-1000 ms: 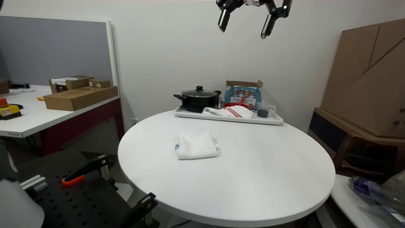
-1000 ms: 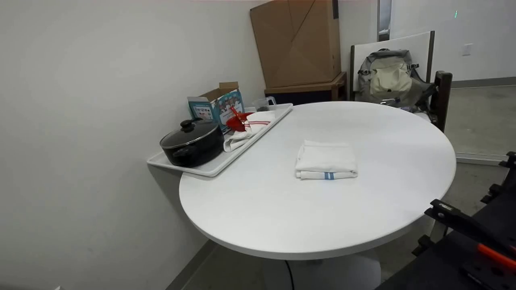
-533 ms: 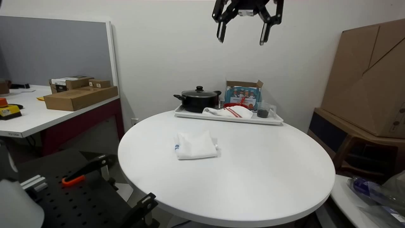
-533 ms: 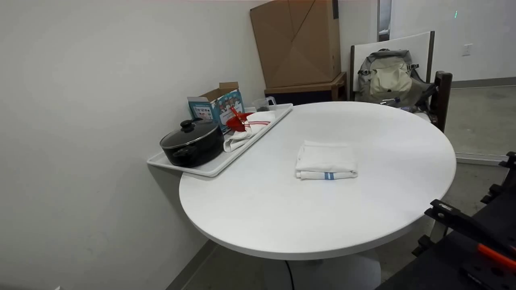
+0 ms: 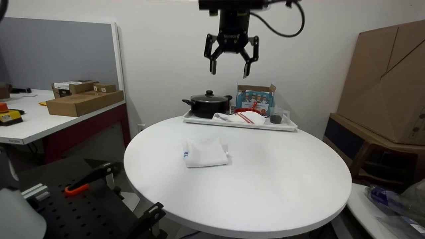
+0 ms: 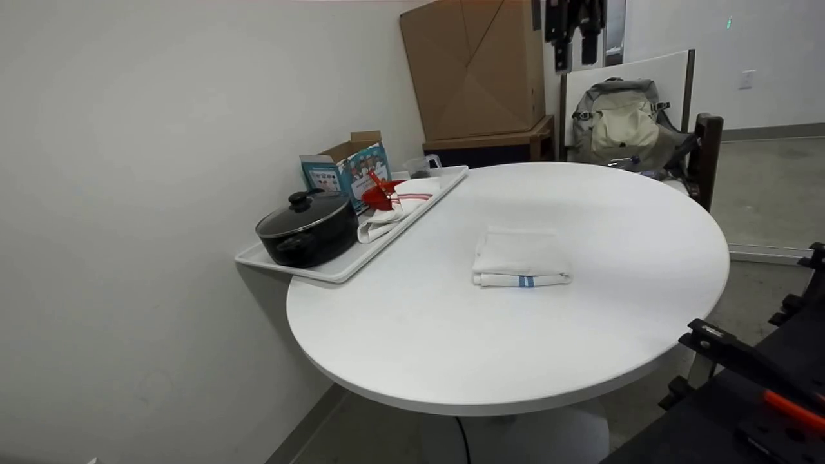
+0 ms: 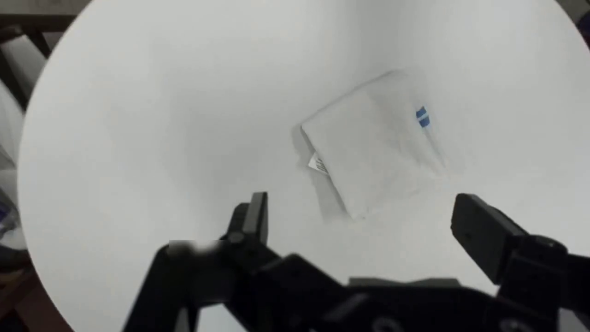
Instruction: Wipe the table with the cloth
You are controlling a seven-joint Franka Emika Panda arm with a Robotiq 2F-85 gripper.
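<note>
Wrist view: the cloth (image 7: 368, 152) lies slantwise on the table (image 7: 138, 138), near-square, long axis unclear, its blue-striped edge facing right; the gripper (image 7: 362, 197) gapes wide.

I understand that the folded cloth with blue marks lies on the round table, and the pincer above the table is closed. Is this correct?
Not quite: the pincer is open, its jaws apart, as an exterior view shows. The rest holds: the folded cloth lies on the round table.

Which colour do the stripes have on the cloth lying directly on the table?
The two short stripes are blue; the wrist view shows them best.
</note>
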